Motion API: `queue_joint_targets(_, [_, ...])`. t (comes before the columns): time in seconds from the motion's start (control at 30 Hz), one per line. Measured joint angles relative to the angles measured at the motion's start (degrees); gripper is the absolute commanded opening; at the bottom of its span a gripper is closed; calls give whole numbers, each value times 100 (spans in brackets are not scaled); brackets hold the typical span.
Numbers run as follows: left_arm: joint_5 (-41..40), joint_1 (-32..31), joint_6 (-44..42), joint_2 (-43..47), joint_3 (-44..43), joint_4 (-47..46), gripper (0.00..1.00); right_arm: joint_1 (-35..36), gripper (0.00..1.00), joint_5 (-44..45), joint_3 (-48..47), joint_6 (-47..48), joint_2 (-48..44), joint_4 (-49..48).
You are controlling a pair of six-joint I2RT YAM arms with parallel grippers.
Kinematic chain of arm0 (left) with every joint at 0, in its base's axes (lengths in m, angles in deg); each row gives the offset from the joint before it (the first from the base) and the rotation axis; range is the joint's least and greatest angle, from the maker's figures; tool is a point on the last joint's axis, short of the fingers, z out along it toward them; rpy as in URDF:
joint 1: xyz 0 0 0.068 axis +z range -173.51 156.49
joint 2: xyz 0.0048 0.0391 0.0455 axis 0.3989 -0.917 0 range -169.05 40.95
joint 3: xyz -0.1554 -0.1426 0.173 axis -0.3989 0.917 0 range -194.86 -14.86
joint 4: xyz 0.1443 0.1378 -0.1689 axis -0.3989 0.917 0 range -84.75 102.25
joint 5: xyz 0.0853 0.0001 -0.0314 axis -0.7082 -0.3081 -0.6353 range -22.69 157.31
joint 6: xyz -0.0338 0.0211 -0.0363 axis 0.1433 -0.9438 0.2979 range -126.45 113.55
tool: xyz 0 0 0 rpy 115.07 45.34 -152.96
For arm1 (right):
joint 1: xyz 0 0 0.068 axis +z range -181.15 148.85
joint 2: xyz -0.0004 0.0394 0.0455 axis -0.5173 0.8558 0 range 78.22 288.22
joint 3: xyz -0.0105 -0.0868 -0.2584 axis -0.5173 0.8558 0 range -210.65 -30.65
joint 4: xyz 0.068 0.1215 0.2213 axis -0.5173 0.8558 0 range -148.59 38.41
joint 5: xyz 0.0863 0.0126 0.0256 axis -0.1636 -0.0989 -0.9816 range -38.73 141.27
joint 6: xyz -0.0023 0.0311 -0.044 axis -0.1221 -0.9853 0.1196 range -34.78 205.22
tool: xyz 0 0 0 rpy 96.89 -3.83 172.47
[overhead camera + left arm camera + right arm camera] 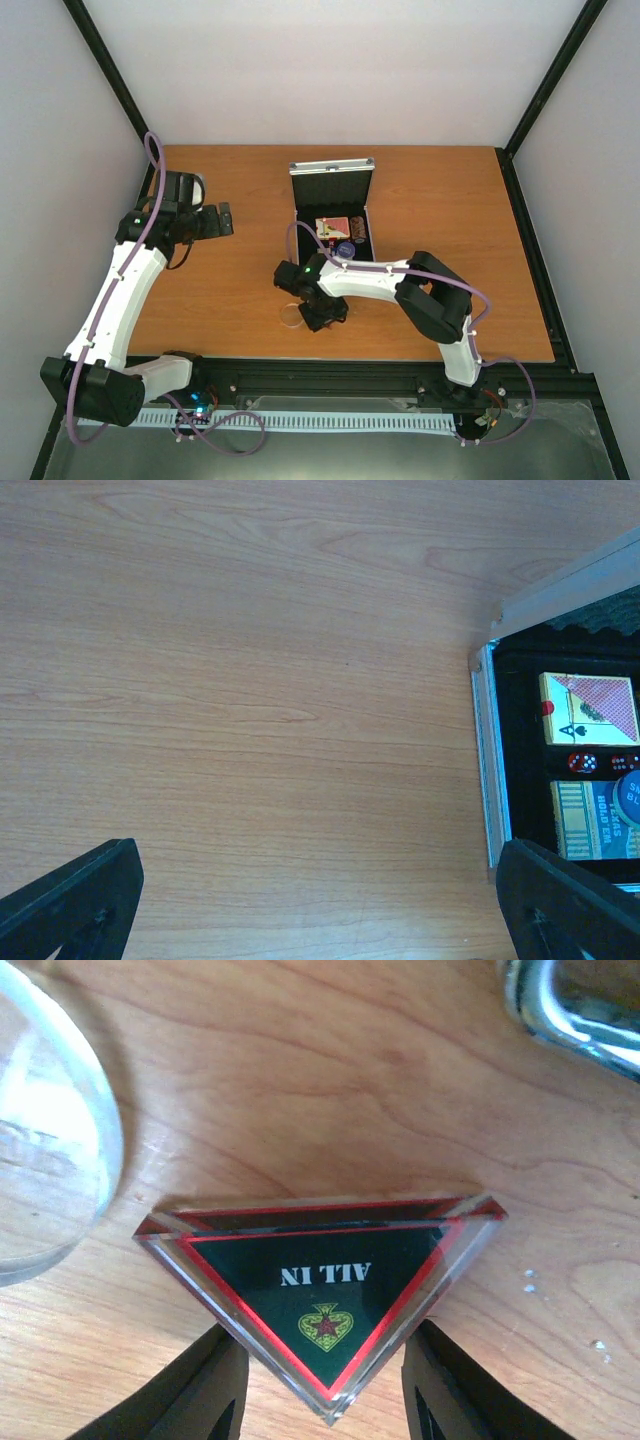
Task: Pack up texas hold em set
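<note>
Nr black triangle [320,1280]: clear disc [40,1130] just beside, case [332,166] further off.

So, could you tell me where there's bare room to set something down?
Free: wood between case and the table's right edge; wood between left gripper and case. Crowded: in front of the case, where the right gripper straddles the black triangle beside a clear disc.

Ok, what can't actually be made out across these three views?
Right wrist: whether the right gripper is touching the triangle; its clear rim hides any gap.
Right wrist: clear disc, cut off by the left edge, lettering blurred.
Right wrist: silver object top right, blurred, cut by the corner.
Top: case contents, too small, partly behind the right arm.
Left wrist: case and blue disc run off the right edge.
</note>
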State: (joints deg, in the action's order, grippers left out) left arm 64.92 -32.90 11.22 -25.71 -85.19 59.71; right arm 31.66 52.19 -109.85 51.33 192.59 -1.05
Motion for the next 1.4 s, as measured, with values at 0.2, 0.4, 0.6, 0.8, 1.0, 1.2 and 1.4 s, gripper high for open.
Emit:
queue_joint_targets(0.2, [4,0,0,17,4,0,100,-48,98,103,-4,-9,-33,144])
queue_joint_targets(0.4, [4,0,0,46,22,0,100,-52,100,286,-184,-22,-74,249])
queue_joint_targets(0.6, [2,0,0,52,22,0,100,-107,100,326,-337,-151,-72,184])
queue_joint_targets(0.8, [-2,0,0,52,31,0,100,-308,99,199,-313,-284,4,-20])
queue_joint_targets(1.0, [-11,0,0,52,46,2,100,-409,96,28,-256,-326,59,-186])
queue_joint_targets(1.2, [-24,0,0,52,46,0,100,-424,93,-166,-122,-343,61,-284])
queue_joint_targets(1.4, [-46,0,0,52,59,0,100,-424,91,-254,2,-367,24,-358])
